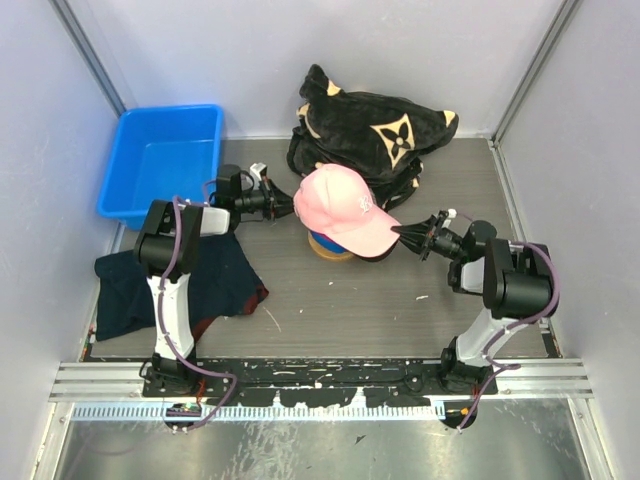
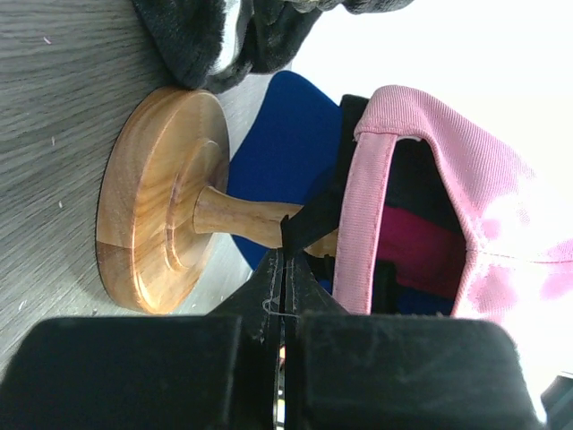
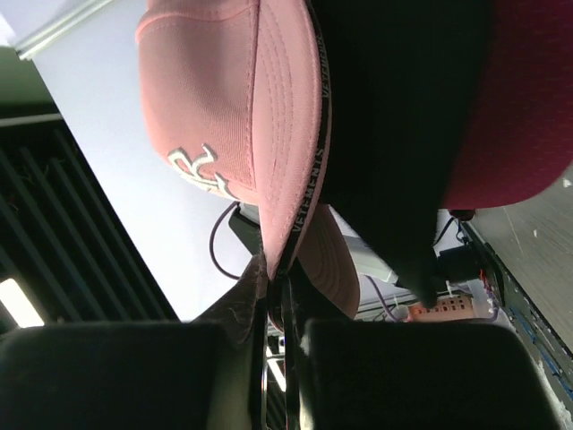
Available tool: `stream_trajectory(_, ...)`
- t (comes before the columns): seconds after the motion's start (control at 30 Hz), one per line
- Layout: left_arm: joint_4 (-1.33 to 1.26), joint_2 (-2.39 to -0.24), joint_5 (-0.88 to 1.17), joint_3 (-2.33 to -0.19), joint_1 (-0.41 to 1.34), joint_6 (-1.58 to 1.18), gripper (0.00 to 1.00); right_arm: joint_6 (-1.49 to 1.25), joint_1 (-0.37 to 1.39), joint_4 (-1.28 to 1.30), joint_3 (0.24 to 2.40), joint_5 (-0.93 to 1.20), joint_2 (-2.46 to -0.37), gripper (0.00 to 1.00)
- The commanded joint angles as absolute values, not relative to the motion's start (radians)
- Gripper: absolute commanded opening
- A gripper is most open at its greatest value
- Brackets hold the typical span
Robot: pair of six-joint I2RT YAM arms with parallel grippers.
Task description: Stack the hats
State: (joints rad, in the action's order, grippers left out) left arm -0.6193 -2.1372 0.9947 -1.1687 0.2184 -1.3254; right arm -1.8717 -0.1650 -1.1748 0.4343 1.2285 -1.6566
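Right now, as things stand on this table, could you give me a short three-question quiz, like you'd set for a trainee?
1. True or false: the left gripper is wide open.
2. What does the right gripper pinch? A. the pink cap's brim B. the blue bin C. the dark cloth
3. Fill in: the caps sit on a round ___ stand.
Key: 1 false, it is shut on a black strap; 2 A; 3 wooden.
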Motion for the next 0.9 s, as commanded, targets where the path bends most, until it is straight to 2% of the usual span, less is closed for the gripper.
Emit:
stream_trajectory(0.0,-0.513,-2.122,0.979,-1.137,0.194,-1.243,0.02,-1.962,-0.178,-1.439,0.388,1.233,-1.786,0.01)
stream_trajectory(0.3,-0.434,-2.104,0.979,-1.114,0.147,-1.176,0.02,-1.958,-0.197,-1.49,0.443,1.254,-1.877,0.01)
stream_trajectory(0.4,-0.429,-2.098,0.983,-1.103,0.137,-1.174,0.02,-1.933,-0.209,-1.48,0.458,1.258,-1.891,0.04)
stream_trajectory(0.5,-0.442,-2.095,0.985,-1.104,0.138,-1.187,0.02,-1.924,-0.218,-1.481,0.485,1.26,-1.899,0.16)
stream_trajectory(0.73,-0.438,-2.086,0.992,-1.12,0.149,-1.197,0.02,-1.852,-0.232,-1.39,0.564,1.255,-1.898,0.23)
stream_trajectory(0.8,-0.435,-2.082,0.992,-1.122,0.155,-1.198,0.02,-1.831,-0.239,-1.354,0.598,1.249,-1.892,0.3)
stream_trajectory(0.87,-0.435,-2.081,0.992,-1.122,0.161,-1.199,0.02,-1.812,-0.241,-1.317,0.626,1.245,-1.887,0.32)
